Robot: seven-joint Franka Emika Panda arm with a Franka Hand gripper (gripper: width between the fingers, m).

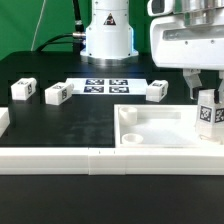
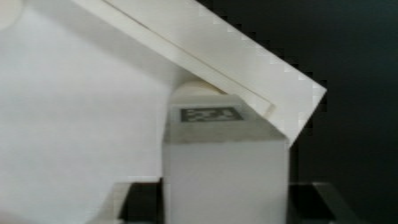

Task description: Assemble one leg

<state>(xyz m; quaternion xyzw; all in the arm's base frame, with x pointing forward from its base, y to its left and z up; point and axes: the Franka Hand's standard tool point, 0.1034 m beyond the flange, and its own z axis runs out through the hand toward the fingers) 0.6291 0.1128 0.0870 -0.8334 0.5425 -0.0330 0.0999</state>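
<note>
Leg (image 1: 208,116) is held upright, tool (image 1: 207,98) clamped on it, at tray (image 1: 160,127) corner, exterior view's right; contact w/ tray can't be told.

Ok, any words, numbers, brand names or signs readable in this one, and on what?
Words, numbers, brands: none readable in either view.
A triangular warning sign on the robot's base; black-and-white square tags, coded patterns with no text: on the marker board, the leg at the exterior view's right, and three loose legs.
Tag patterns: too small or blurred to make out.
</note>
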